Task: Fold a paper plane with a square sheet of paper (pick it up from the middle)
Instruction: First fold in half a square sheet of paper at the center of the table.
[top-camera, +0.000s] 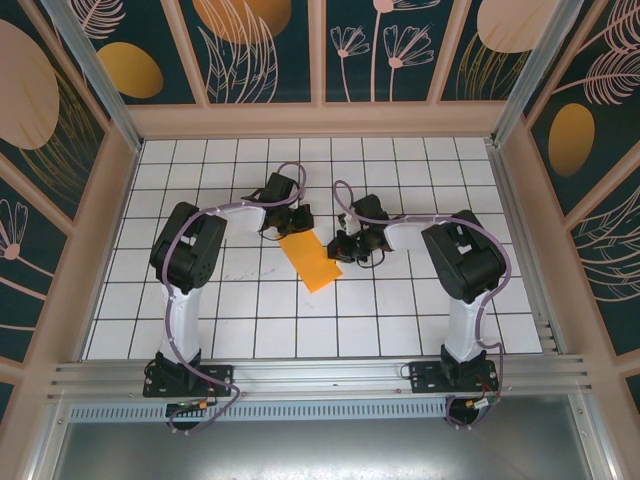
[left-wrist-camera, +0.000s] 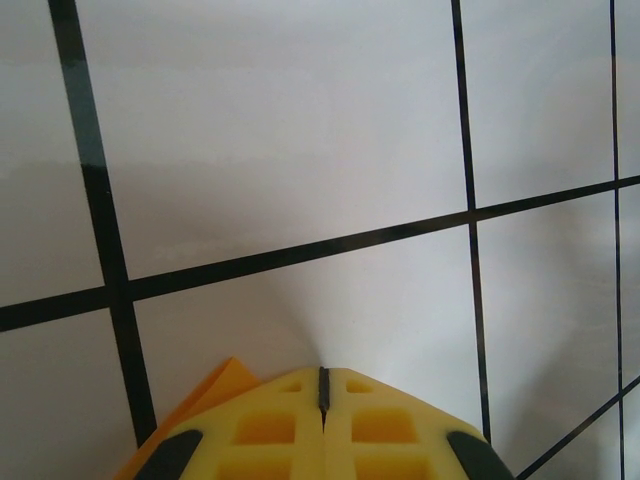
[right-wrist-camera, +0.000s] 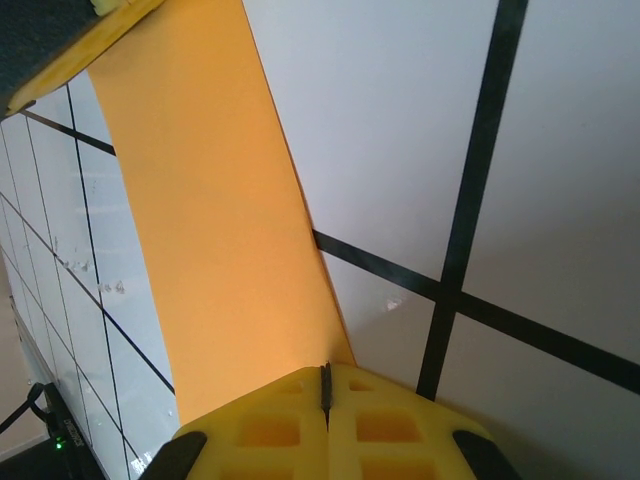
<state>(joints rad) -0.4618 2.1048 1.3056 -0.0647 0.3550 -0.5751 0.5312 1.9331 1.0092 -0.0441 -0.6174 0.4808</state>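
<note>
Paper (top-camera: 312, 262) — folded strip — runs diagonally, far-left to near-right.

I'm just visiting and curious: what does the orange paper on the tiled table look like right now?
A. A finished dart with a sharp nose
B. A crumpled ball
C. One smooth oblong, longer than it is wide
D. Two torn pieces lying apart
C: the top view shows the orange paper as a single flat-sided oblong, clearly longer than wide, with blunt ends and no pointed nose.

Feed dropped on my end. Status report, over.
Left gripper shut, right gripper shut, tips at the sheet. Folded to a strip, no plane yet.
</note>
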